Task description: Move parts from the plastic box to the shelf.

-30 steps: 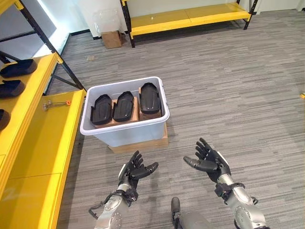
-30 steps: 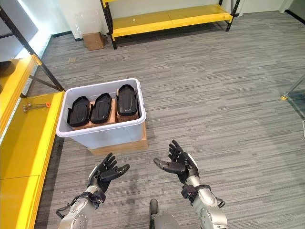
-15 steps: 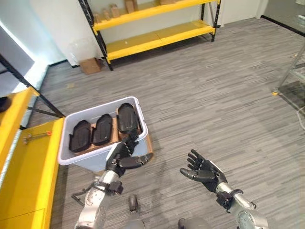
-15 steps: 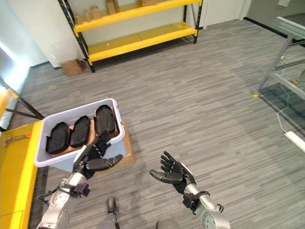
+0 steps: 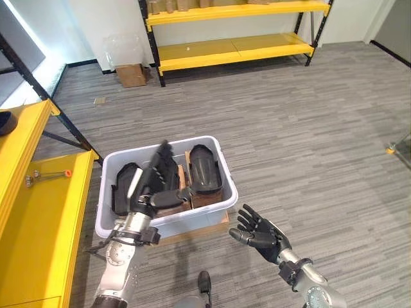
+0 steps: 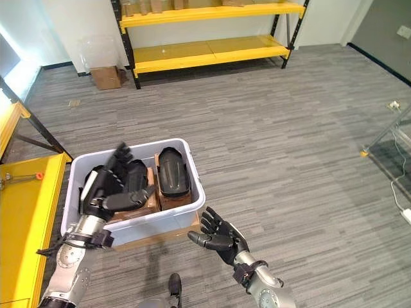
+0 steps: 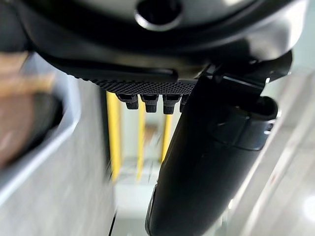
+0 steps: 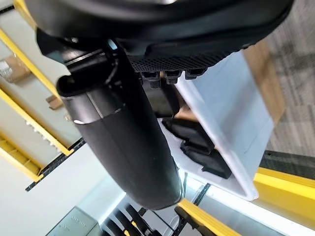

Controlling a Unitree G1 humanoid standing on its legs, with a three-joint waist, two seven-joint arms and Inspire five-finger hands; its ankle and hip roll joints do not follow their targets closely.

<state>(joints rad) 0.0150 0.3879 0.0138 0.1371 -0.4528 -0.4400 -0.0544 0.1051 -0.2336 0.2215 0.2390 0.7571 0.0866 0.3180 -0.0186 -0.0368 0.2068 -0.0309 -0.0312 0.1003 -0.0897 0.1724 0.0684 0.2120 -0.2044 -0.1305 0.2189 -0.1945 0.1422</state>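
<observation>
A pale plastic box stands on the floor, on a flat cardboard base. Three black moulded parts lie in it side by side: one on the left, one on the right, and a middle one largely covered by my hand. My left hand hovers over the box's near middle, open, fingers straight and pointing away from me, holding nothing. My right hand floats open and palm facing left over the floor, just in front of the box's right corner. The right wrist view shows the box wall and parts past the thumb.
A yellow shelf runs along my left, with a small orange-tipped tool on it and a black part on its higher level. A second yellow rack and a cardboard carton stand at the far wall.
The camera has shifted. My left hand has risen from the box's near wall to above the parts inside. My right hand stays open, low in front of the box.
</observation>
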